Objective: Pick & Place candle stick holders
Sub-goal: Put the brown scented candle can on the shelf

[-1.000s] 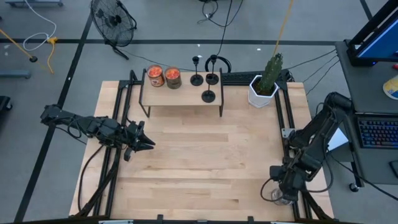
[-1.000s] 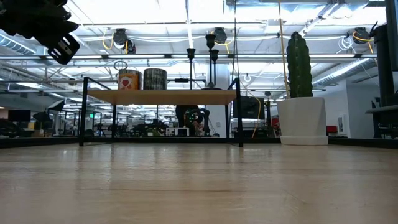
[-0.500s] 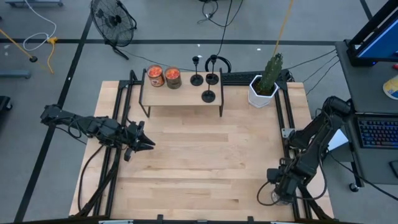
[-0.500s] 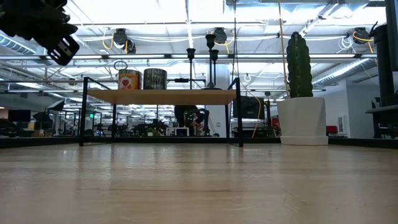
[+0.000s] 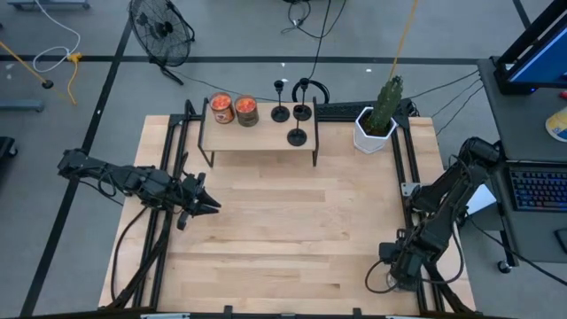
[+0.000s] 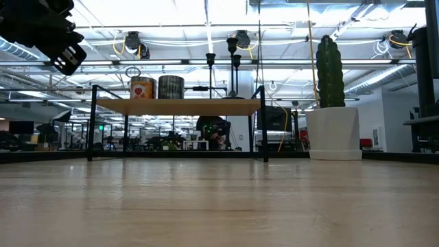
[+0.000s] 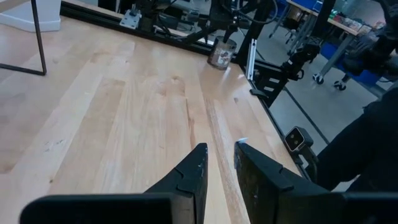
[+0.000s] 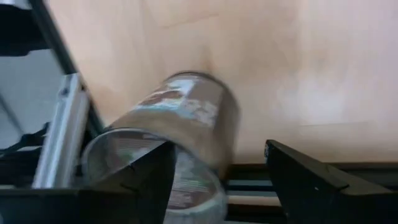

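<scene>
My right gripper (image 8: 217,168) has slid a little inward along the table's near right corner since a second ago, fingers open over the rim of a clear glass jar (image 8: 180,134) without clamping it. My left gripper (image 5: 211,205) hangs unmoved, fingers narrowly parted, empty. The three candle stick holders (image 5: 297,136) remain on the shelf (image 5: 257,133).

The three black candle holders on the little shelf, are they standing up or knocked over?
Standing. The candle holders rest on their round bases on the shelf, stems upright in the low view.
</scene>
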Robot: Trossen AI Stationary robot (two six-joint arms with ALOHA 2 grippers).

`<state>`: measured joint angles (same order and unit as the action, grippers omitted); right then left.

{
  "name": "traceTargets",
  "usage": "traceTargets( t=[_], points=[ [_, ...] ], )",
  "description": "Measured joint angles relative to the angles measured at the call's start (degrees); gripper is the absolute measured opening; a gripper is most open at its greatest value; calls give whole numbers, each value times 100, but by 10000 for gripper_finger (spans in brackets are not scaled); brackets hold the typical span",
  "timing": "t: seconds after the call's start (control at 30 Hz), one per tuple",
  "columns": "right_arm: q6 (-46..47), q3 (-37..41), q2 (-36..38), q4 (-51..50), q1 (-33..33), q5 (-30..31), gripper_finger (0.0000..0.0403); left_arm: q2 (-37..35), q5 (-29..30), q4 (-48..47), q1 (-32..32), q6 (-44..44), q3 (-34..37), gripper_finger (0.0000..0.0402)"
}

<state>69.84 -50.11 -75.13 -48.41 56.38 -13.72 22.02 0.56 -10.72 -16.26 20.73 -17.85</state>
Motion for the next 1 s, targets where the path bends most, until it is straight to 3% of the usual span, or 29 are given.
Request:
traceTargets(
  t=[0.67, 1.0],
  points=[
    [391, 99, 266, 305, -2, -94, 13, -2, 0, -41, 1, 0, 0, 88],
    [996, 105, 587, 304, -51, -109, 2, -1, -1, -12, 1, -8, 0, 88]
  ],
)
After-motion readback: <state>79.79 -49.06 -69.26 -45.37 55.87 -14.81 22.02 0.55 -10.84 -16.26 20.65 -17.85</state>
